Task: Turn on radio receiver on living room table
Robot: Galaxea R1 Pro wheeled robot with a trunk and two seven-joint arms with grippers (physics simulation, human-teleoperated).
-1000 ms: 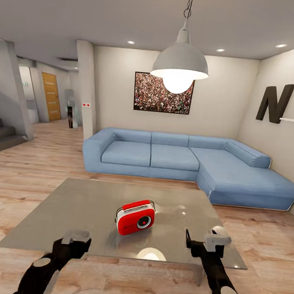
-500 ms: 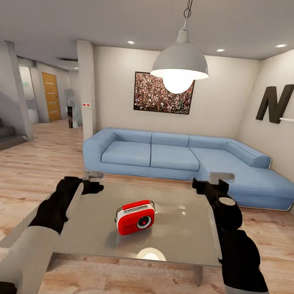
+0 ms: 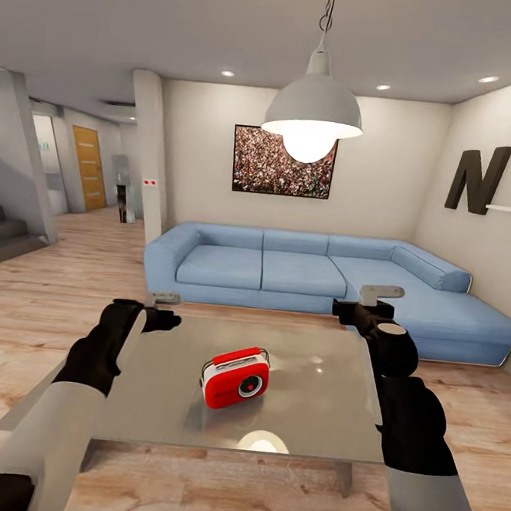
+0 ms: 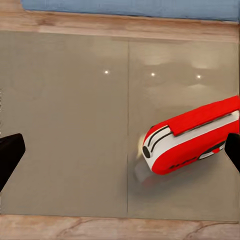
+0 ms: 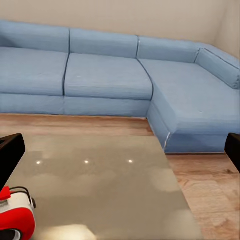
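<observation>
Radio receiver (image 3: pixel 235 378) between raised hands

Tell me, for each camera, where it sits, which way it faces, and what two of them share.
Head view: high on the robot, facing forward over the table, radio and sofa; both arms show.
Left wrist view: above the table, looking down at the radio; dark fingers at the edges.
Right wrist view: over the table, facing the sofa; fingers at the edges.
All three share the radio and table.
</observation>
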